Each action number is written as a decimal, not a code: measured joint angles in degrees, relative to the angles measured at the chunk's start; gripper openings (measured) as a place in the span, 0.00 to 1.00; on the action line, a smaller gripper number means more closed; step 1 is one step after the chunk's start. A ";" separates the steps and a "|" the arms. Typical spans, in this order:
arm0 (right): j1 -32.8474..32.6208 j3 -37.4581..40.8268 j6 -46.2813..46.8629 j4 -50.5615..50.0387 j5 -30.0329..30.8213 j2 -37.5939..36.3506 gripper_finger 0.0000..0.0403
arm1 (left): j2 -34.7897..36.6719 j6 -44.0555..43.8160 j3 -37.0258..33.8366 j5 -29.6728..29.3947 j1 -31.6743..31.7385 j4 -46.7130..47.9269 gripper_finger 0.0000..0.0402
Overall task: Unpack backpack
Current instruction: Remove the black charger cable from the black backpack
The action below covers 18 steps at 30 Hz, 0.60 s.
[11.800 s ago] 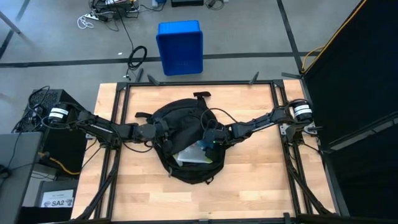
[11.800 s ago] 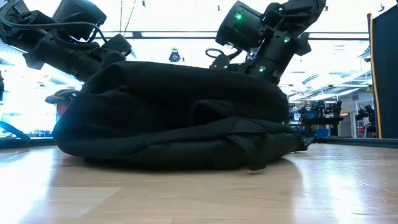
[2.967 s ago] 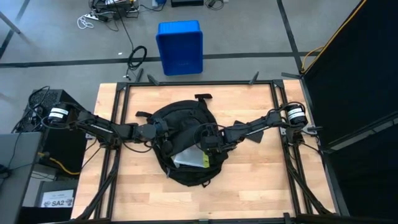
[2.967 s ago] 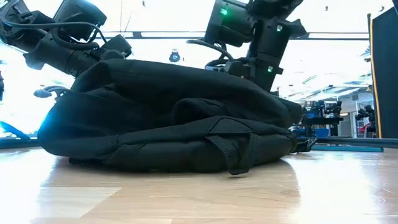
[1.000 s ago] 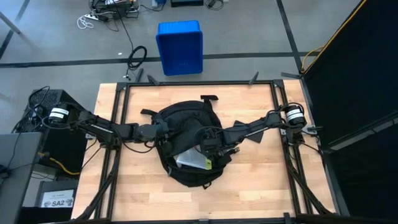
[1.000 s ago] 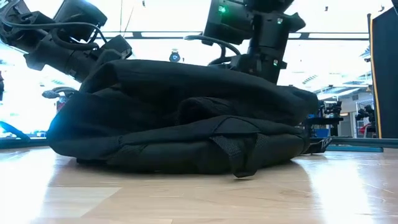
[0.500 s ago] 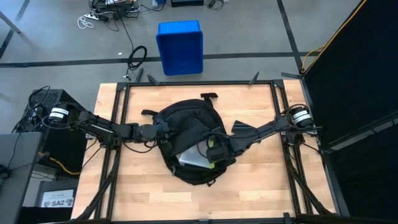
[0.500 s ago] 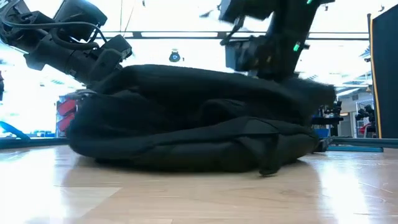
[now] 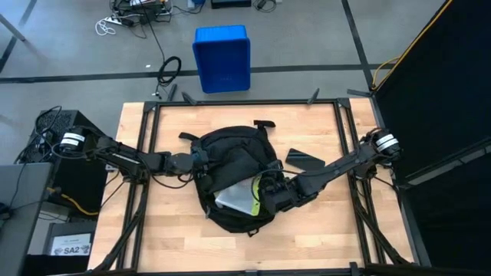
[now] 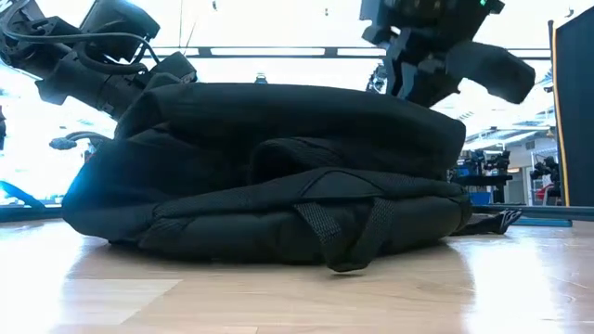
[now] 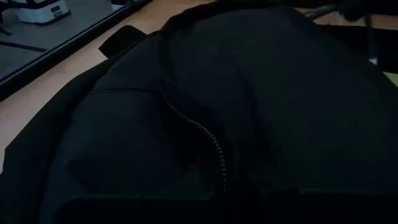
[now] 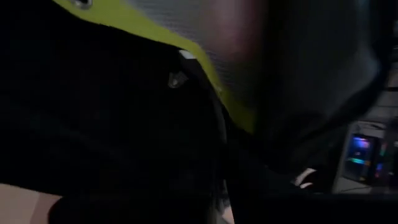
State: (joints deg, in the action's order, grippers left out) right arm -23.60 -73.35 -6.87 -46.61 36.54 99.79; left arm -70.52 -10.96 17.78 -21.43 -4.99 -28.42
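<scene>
Backpack (image 9: 230,180) on wooden table (image 9: 322,230) — both hands clenched at it; blue bin (image 9: 222,57) on floor.

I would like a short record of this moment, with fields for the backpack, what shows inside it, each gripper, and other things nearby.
backpack: black backpack lying flat on the wooden table, opened on top
visible contents: grey flat item with yellow-green edge in the opening
left gripper: shut, at the backpack's left side
right gripper: shut, at the opening's right edge beside the grey item
off the table: blue plastic bin on the floor beyond the far edge
</scene>
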 joint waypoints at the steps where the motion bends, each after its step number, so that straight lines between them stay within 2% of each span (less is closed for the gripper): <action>1: -0.16 -0.01 0.01 0.02 0.89 -0.66 0.00 | 0.00 -0.02 0.00 -0.02 0.00 -0.02 0.00; 13: -3.69 -0.14 2.26 1.88 8.33 -11.68 0.00 | 0.00 -0.22 0.00 -0.09 0.00 -0.02 0.00; 18: -5.86 -0.14 2.28 2.38 13.91 -16.60 0.00 | 0.00 -0.22 0.00 -0.09 0.00 -0.02 0.00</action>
State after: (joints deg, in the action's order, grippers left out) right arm -29.45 -73.49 -4.60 -44.23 50.46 83.19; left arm -70.52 -11.18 17.78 -21.52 -4.99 -28.45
